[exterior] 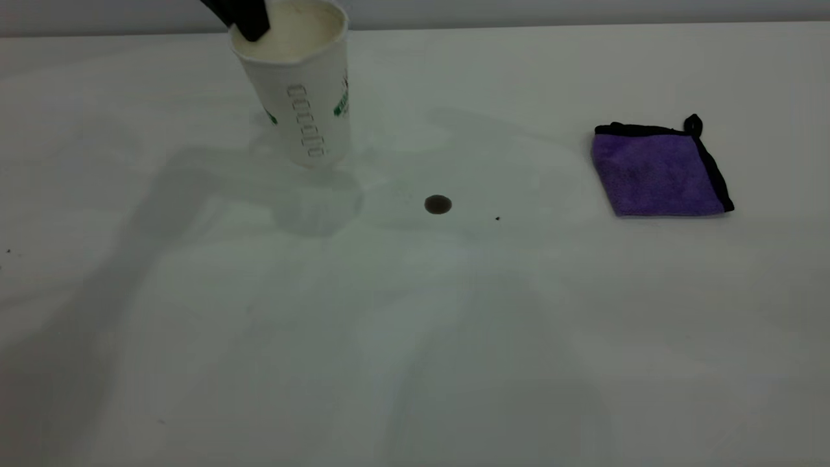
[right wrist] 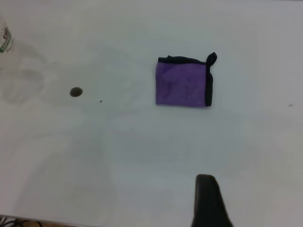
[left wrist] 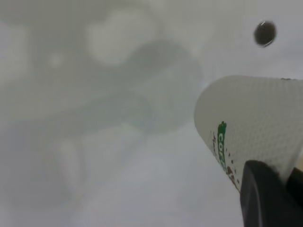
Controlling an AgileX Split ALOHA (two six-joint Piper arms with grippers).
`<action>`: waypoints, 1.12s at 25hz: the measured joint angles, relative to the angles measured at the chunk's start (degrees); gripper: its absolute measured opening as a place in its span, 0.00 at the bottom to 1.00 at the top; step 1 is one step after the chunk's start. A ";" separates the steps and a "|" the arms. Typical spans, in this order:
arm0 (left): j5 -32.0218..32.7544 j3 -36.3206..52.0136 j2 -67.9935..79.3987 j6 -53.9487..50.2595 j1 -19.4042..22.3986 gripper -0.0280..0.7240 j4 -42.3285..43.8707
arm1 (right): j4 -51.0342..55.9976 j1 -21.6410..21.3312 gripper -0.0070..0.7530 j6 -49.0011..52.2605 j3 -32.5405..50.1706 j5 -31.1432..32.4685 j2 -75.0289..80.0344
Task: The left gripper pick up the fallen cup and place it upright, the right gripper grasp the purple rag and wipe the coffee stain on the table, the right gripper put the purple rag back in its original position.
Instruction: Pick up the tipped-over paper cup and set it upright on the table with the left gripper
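The bulky black left gripper (exterior: 243,16) above the white ribbed paper cup (exterior: 305,97) is cut off by the picture's top edge.

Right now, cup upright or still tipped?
Tilted, mouth up, not yet standing. The cup leans in the left end effector, whose finger grips its rim; its base looks lifted off the table.

Between my rag (exterior: 658,172) and the stain (exterior: 438,204) the tabletop (exterior: 415,337) lies open; the cup (exterior: 301,91) is beyond the stain, not in the way.
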 joint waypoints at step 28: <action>-8.25 0.00 11.27 9.73 5.73 0.05 -4.70 | 0.00 0.00 0.70 0.00 0.00 0.00 0.00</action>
